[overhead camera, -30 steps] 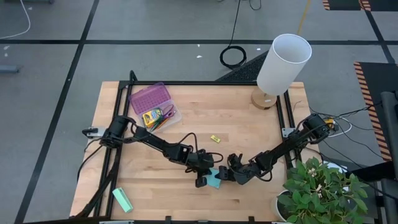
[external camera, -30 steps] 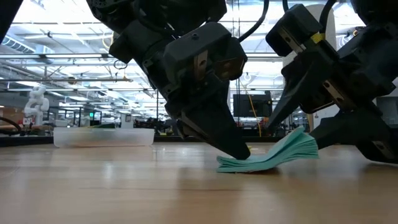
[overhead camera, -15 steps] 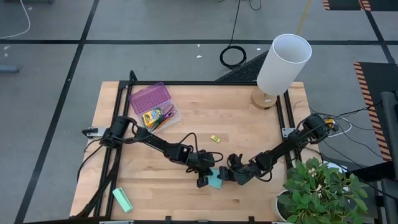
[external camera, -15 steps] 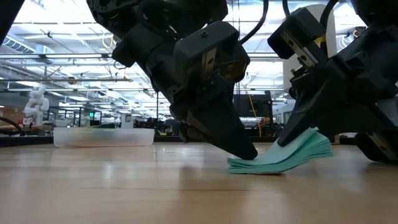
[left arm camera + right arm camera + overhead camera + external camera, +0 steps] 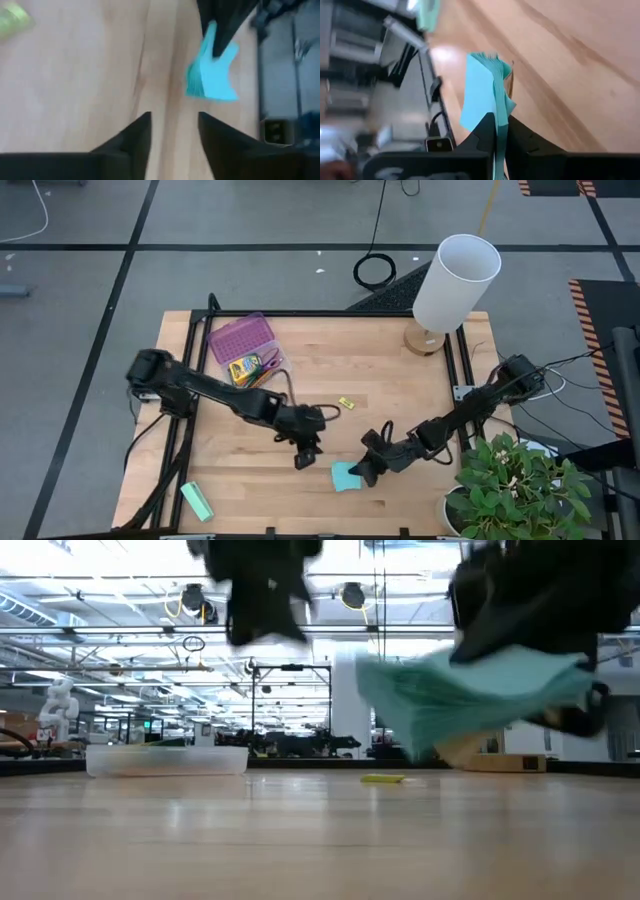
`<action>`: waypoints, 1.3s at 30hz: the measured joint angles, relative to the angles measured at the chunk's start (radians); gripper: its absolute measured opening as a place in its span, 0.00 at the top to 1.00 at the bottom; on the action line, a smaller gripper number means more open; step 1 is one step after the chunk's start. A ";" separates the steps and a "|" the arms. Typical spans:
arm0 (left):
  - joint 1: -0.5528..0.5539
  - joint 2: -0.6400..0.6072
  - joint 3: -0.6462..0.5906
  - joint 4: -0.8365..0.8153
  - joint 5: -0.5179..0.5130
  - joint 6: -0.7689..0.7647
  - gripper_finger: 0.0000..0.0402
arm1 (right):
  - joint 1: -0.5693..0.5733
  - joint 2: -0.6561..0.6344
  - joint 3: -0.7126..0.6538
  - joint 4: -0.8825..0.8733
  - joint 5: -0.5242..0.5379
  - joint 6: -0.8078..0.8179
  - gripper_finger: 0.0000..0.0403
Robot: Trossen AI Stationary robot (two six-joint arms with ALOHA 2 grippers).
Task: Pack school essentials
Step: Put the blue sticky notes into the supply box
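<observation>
The right gripper (image 5: 500, 131) pinches the cyan sticky-note pad (image 5: 485, 97) by one edge above the wooden table (image 5: 570, 60).

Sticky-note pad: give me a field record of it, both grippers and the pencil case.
pad: cyan sticky-note pad, lifted clear of the table, bent
right gripper: right gripper, shut on one edge of the pad
left gripper: left gripper, open, empty, apart from the pad
case: clear pencil case with its purple lid open, at the table's far left, crayon box inside
loose: tiny yellow piece mid-table
</observation>
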 joint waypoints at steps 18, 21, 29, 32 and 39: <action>-0.106 -0.105 0.005 0.238 -0.270 -0.087 0.15 | -0.009 -0.130 0.000 0.125 0.108 -1.315 0.96; -0.117 -0.104 0.005 0.232 -0.277 -0.081 0.15 | -0.009 -0.130 0.000 0.126 0.184 -1.389 0.96; -0.142 -0.104 0.005 0.196 -0.379 -0.001 0.15 | -0.021 -0.130 0.000 0.145 0.302 -1.601 0.96; -0.137 -0.104 0.005 0.173 -0.393 0.031 0.15 | -0.030 -0.130 0.000 0.149 0.342 -1.638 0.96; -0.097 -0.062 0.006 0.143 -0.398 0.094 0.18 | -0.071 -0.130 0.000 0.159 0.373 -1.700 0.96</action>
